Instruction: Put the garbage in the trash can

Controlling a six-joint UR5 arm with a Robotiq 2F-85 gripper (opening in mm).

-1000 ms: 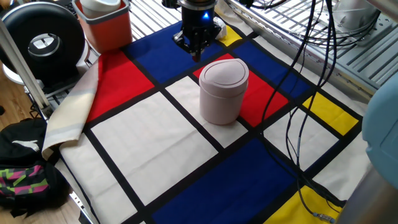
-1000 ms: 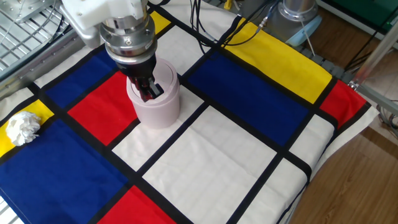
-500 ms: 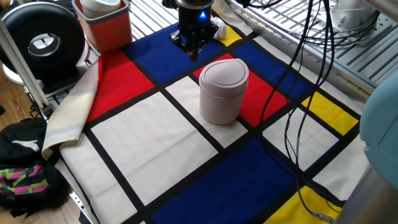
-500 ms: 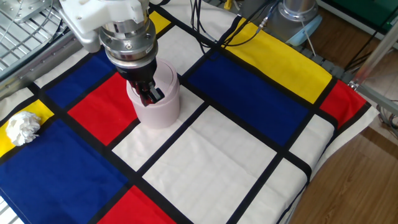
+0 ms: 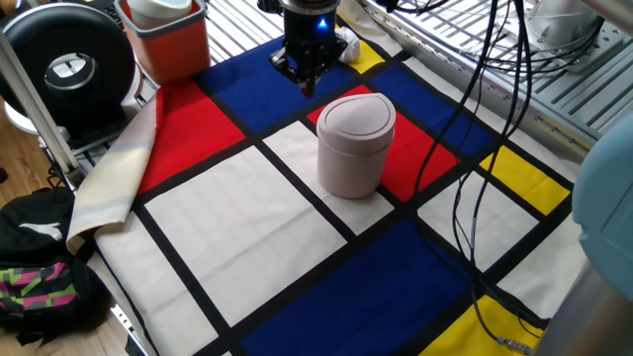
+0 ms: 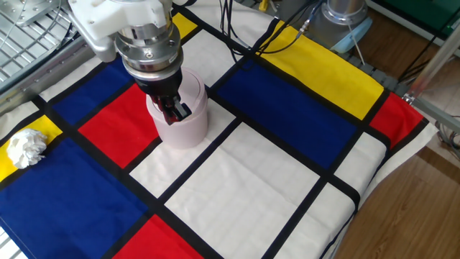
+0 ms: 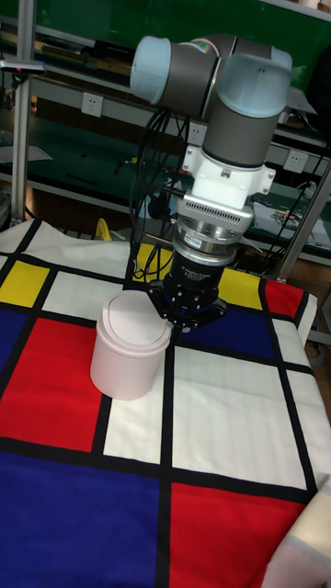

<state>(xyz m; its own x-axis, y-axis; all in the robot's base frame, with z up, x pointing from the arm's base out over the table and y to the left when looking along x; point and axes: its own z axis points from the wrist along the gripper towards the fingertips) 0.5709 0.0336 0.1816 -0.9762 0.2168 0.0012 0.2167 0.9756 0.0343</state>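
the end effector hangs above the bench, pointing down, just beside the trash can. in the other fixed view its two fingers overlap the can's lid, so whether they touch it cannot be told; the tall fixed view shows the tips near the lid's rim and apart from the can's wall. the fingers appear close together with nothing visible between them, yet the gap is too small and dark to say whether they are fully pressed together. in one fixed view the arm is cut off by the top edge, and only the dark lower part with a blue light shows.

the garbage, a crumpled white wad, lies on a yellow patch of the chequered cloth near the bench's edge, well apart from the end effector and from the trash can, with a red and a blue panel between. in the tall fixed view it cannot be made out.

a red-orange bin stands at a corner of the bench, partly cut off. cables trail across the cloth.
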